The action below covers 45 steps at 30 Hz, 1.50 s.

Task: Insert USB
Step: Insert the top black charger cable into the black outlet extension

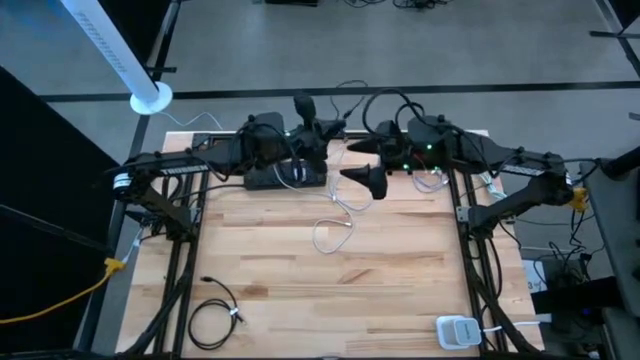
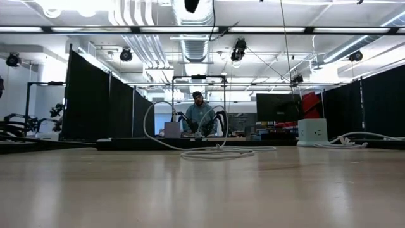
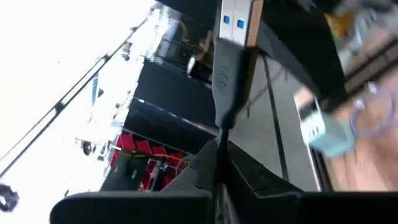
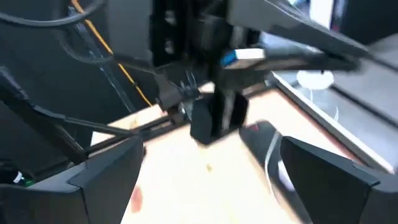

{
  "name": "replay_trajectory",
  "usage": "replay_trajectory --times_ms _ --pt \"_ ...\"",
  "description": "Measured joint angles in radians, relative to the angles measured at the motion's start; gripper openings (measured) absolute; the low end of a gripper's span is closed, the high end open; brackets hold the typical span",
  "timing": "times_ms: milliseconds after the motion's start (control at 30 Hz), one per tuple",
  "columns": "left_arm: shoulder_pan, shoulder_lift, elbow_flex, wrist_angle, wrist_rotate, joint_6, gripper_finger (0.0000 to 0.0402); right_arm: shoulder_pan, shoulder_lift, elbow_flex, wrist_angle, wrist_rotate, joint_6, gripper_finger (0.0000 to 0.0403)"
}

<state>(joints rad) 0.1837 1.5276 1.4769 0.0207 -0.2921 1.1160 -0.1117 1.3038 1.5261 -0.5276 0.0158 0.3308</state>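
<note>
Two dark arms at the far edge of a pale planked wooden table (image 1: 330, 270), one to each side of the middle.

Left gripper (image 3: 219, 155): raised near the far edge, fingers pressed together and pinching the cord just below the black moulded body of a USB plug (image 3: 231, 37). Plug upright beyond the fingertips, silver metal shell and blue tongue pointing away from the wrist, black cord running back down between the fingers. Same gripper visible from the right wrist camera as a dark block (image 4: 211, 118) held above the table, blue-tipped plug (image 4: 239, 57) just beside it.

Right gripper (image 1: 368, 180): just right of the left one, high over the boards, fingers spread wide with nothing between them; both dark fingers (image 4: 106, 171) seen well apart at the edges of the right wrist view.

Beneath the left arm, a black rectangular box (image 1: 285, 177) on the table, with a white cable (image 1: 335, 225) looping out from it toward the middle of the boards. Cannot tell from the pictures where its socket sits.

Near the front left corner, a coiled black cable (image 1: 215, 315). At the front right corner, a small white boxy adapter (image 1: 458, 331) with a white lead.

Beyond the table, in the low view, a seated person in a grey top (image 2: 199, 117).
</note>
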Motion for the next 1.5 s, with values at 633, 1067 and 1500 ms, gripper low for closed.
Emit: replay_trajectory --times_ms 633,1067,1500 --pt "0.061 -0.01 -0.034 0.147 0.194 -0.299 0.0 -0.107 -0.029 0.044 0.006 -0.031 0.192 0.0363" --pt "0.068 0.015 -0.036 0.758 0.223 -0.047 0.0 -0.121 -0.003 0.04 0.502 -0.103 0.892 0.0364" --pt "0.055 0.016 -0.036 0.741 0.258 -0.017 0.0 -0.114 0.126 0.04 0.821 -0.207 1.24 0.0363"
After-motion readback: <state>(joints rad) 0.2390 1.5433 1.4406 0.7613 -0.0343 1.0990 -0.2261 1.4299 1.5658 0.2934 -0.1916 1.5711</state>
